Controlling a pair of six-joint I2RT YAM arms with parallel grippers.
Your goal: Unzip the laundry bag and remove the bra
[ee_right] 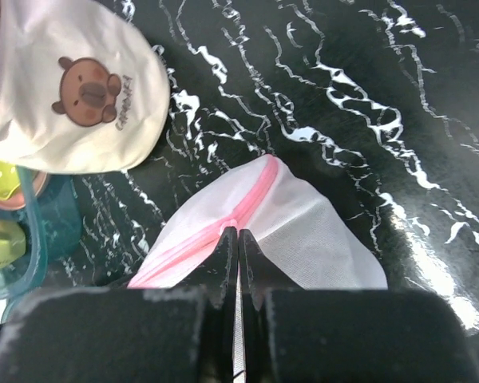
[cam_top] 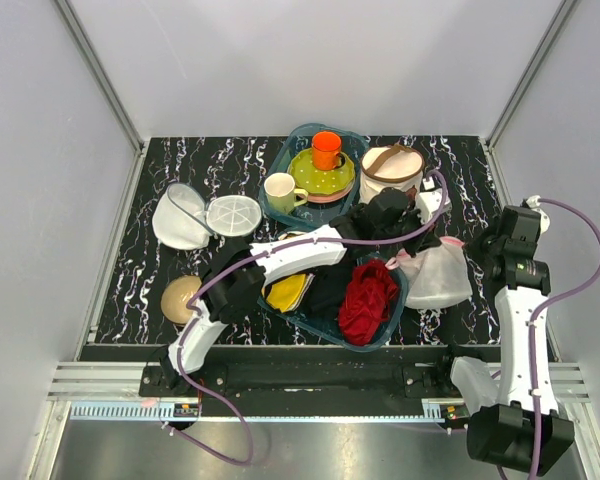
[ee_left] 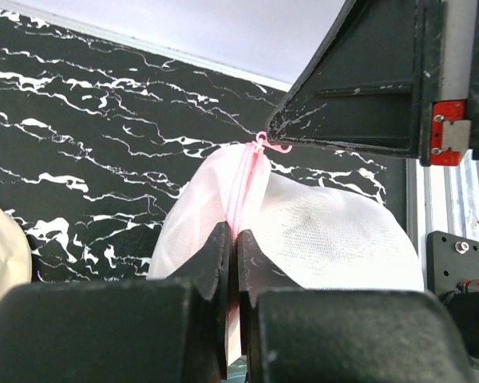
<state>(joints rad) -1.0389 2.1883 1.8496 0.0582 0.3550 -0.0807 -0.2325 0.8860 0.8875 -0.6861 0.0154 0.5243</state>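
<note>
Laundry bag (cam_top: 438,277) right of middle in top view, on black table (cam_top: 180,170), just right of teal tray (cam_top: 315,327) holding red cloth (cam_top: 368,298). Cream basket (cam_top: 391,168) above bag. Left gripper (ee_left: 235,239) fingers squeezed together, pinching bag's pink zip trim (ee_left: 241,179). Right gripper (ee_right: 238,238) fingers also closed, pinching pink trim, lower middle of its view.
</note>
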